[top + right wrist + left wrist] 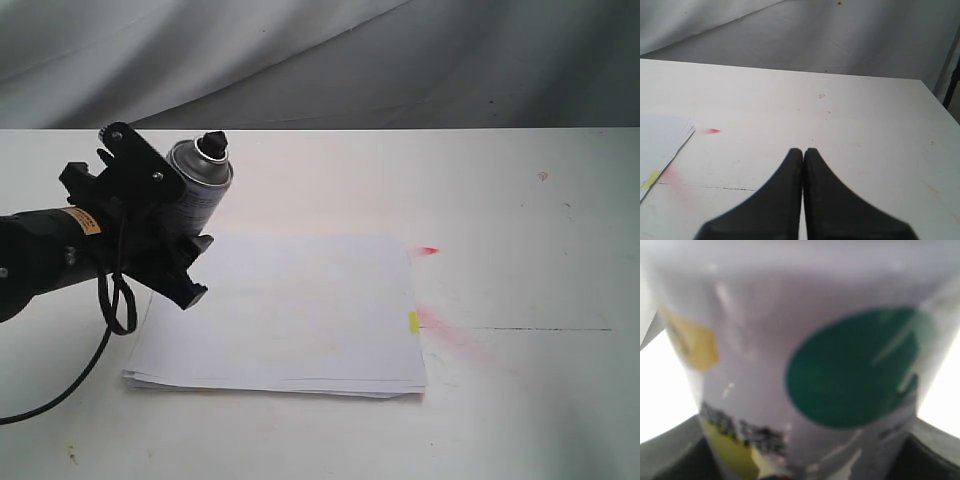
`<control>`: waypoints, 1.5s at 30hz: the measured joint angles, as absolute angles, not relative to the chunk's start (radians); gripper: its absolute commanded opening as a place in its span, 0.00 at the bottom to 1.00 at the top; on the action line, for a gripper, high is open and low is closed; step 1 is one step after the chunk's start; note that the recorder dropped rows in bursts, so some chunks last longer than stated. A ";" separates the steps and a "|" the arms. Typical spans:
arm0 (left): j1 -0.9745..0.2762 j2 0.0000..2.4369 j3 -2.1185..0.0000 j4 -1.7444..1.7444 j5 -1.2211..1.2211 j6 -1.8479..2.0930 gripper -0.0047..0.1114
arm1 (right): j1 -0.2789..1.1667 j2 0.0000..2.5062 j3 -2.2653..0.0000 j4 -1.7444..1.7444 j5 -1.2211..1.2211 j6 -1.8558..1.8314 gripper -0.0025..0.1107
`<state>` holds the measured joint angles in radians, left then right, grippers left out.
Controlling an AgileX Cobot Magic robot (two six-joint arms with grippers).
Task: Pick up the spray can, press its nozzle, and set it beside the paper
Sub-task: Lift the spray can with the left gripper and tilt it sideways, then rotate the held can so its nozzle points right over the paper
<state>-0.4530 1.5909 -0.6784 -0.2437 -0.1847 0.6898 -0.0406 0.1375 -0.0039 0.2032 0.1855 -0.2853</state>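
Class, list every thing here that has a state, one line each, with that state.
Can: gripped, roughly upright.
Nozzle: on top, untouched.
Left gripper: shut on the can.
Right gripper: shut, empty.
Paper: lying flat, sheets slightly fanned.
Table: stained red beside the paper.
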 measured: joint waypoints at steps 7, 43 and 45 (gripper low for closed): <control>-0.453 1.589 -0.678 -0.244 -0.168 0.734 0.04 | -0.041 0.137 -0.004 0.203 0.185 -0.285 0.02; -0.558 1.601 -0.827 1.365 0.301 -0.688 0.04 | -0.041 0.137 -0.004 0.203 0.185 -0.285 0.02; -0.558 1.603 -0.811 1.385 0.267 -0.688 0.04 | -0.041 0.137 -0.004 0.203 0.185 -0.285 0.02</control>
<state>-0.5580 1.6033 -0.8110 1.3855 0.2665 -0.6879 -0.0406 0.1375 -0.0039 0.2032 0.1855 -0.2853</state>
